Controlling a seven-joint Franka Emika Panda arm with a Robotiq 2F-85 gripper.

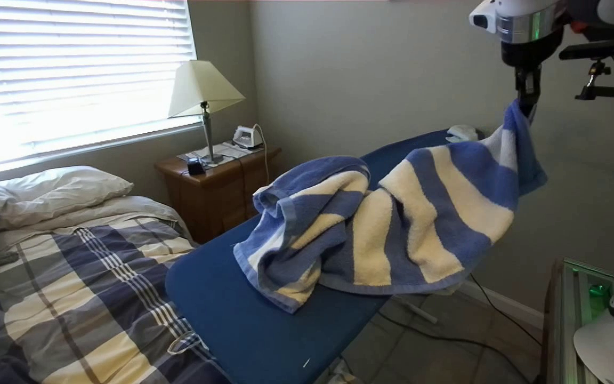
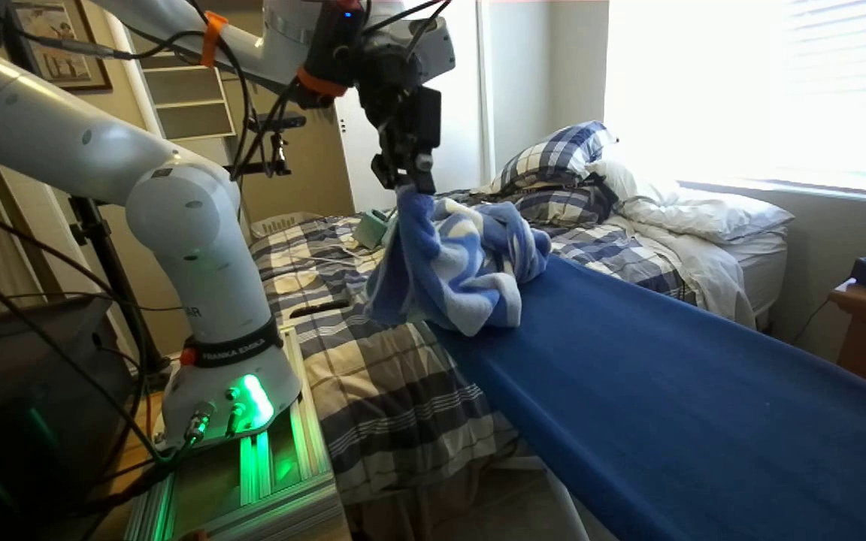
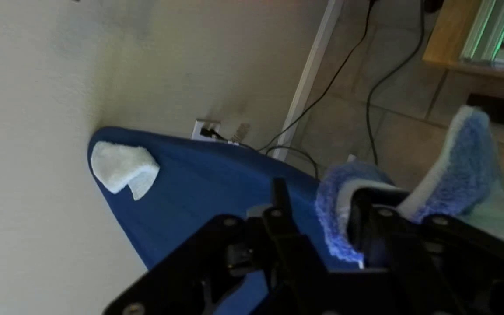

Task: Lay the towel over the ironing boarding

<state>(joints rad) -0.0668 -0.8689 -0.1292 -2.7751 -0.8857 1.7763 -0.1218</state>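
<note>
The blue-and-cream striped towel [image 1: 424, 213] lies bunched in folds across the middle of the solid-blue ironing board [image 1: 211, 266]. One corner rises to my gripper [image 1: 526, 106], and part hangs past the board's side. The towel [image 2: 455, 255] and board [image 2: 666, 391] also show in an exterior view, with the gripper [image 2: 407, 180] right above the towel. In the wrist view, my gripper [image 3: 318, 197] is open with a gap between its fingers. The towel's edge [image 3: 333, 210] wraps over the right finger only. The board's tapered end [image 3: 208, 188] shows beyond the left finger.
A small white cloth [image 3: 123, 168] lies on the board's tapered tip near the wall. A plaid-covered bed [image 1: 72, 309] stands beside the board's wide end. A wooden nightstand [image 1: 208, 197] holds a lamp [image 1: 205, 90] and an iron [image 1: 247, 137]. Cables run across the floor.
</note>
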